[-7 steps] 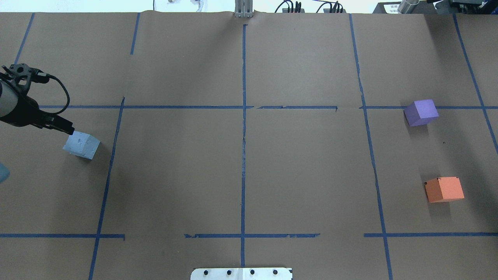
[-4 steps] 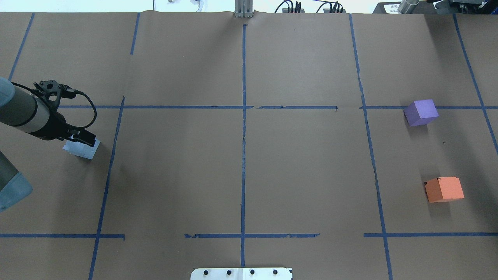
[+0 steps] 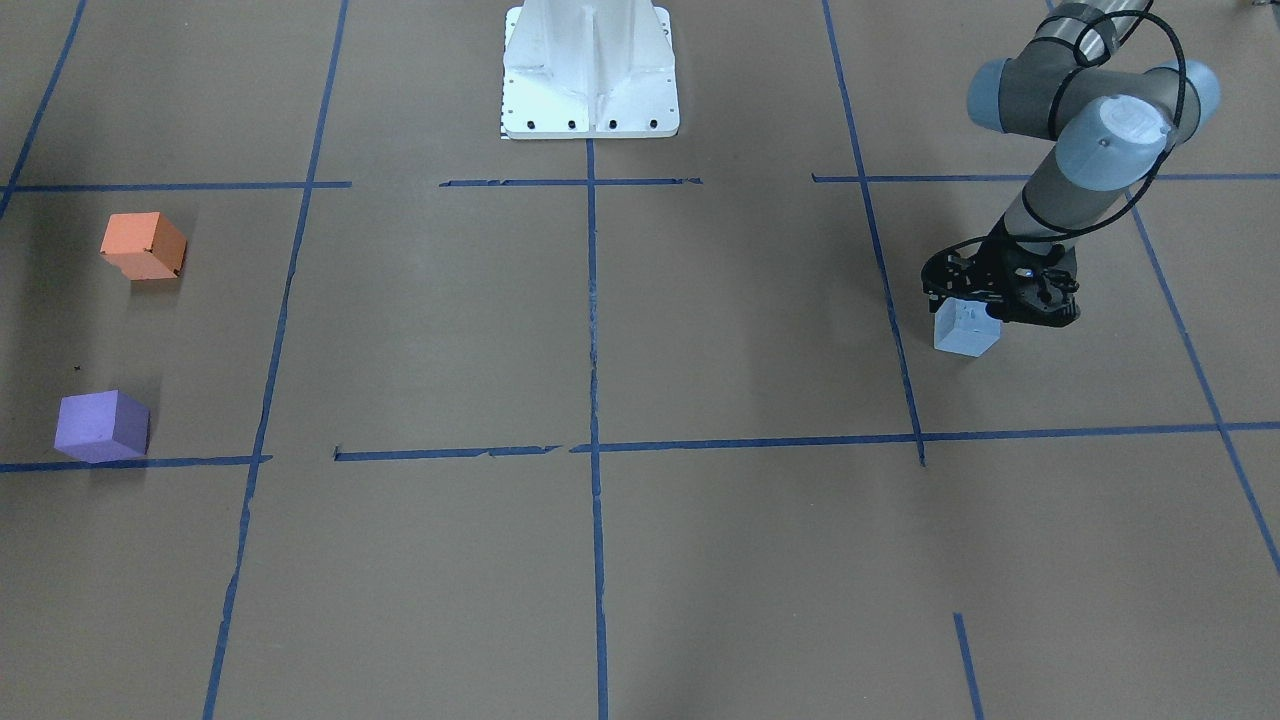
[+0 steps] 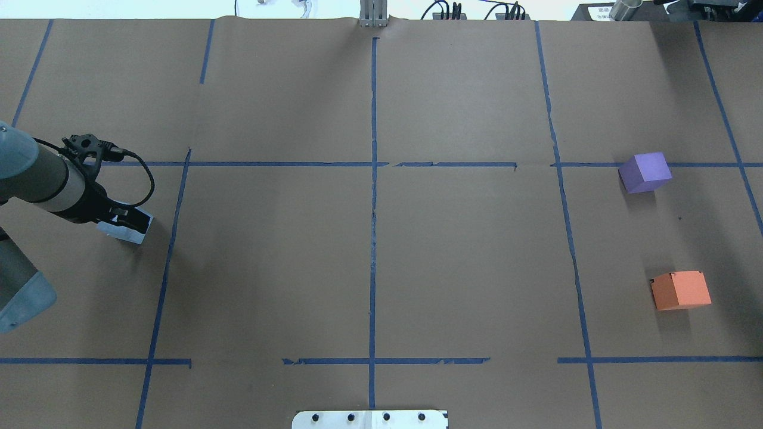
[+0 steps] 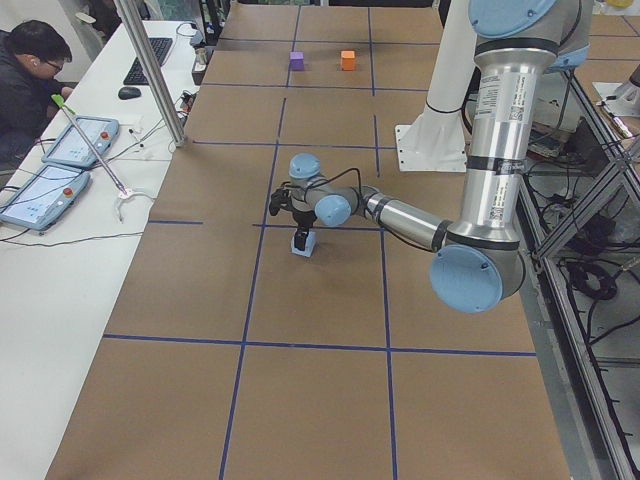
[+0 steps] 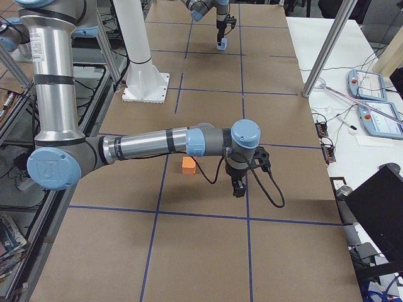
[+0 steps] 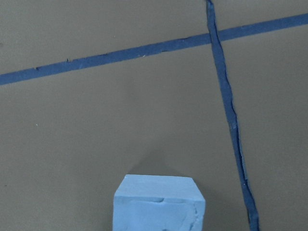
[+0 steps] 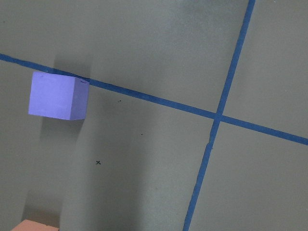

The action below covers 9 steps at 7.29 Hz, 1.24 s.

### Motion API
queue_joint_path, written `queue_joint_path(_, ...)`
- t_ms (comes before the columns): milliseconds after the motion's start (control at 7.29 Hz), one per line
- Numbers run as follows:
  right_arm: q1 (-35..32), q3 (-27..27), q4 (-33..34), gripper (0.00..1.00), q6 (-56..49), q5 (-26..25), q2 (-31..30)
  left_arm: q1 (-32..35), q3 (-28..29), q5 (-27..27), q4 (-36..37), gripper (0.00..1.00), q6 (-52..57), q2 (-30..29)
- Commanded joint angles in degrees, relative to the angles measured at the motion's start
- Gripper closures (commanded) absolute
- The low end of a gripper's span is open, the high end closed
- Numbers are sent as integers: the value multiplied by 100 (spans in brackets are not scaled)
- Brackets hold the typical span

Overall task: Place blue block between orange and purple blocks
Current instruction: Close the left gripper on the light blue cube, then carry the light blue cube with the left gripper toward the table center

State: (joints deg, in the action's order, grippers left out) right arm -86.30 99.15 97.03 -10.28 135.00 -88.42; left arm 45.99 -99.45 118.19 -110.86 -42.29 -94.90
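The light blue block [image 4: 128,233] sits on the brown paper at the table's left; it also shows in the front view [image 3: 966,330] and at the bottom of the left wrist view [image 7: 159,204]. My left gripper [image 4: 130,221] hangs right over the block's top and looks open, its fingers at the block's sides. The purple block [image 4: 645,172] and the orange block [image 4: 681,290] stand apart at the far right. My right gripper [image 6: 238,189] shows only in the exterior right view, beside the orange block [image 6: 188,165]; I cannot tell whether it is open or closed.
Blue tape lines divide the brown paper [image 4: 372,238] into squares. The white robot base [image 3: 590,70] stands at the table's near middle edge. In the exterior left view an operator's side table with tablets [image 5: 60,170] and a metal post [image 5: 150,70] stand beyond the far edge.
My left arm has come down and moved slightly to the right and now covers the blue block's top. The blocks have not moved.
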Motion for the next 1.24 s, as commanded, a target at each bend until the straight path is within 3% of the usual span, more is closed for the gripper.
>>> queue_joint_path(0,-1,8,0,0,0,0,0,-152,319,2,-15,0,2,-211)
queue_joint_path(137,-1,8,0,0,0,0,-9,-152,425,2,-15,5,2,-308)
queue_joint_path(275,-1,8,0,0,0,0,-9,-135,331,55,11,48,-7,-301)
queue_joint_path(412,-1,8,0,0,0,0,-9,-100,286,64,38,75,-16,-309)
queue_joint_path(824,-1,8,0,0,0,0,-9,-55,163,73,186,76,-758,-808)
queue_joint_path(1098,-1,8,0,0,0,0,-17,-247,206,38,1411,74,-1681,-2103)
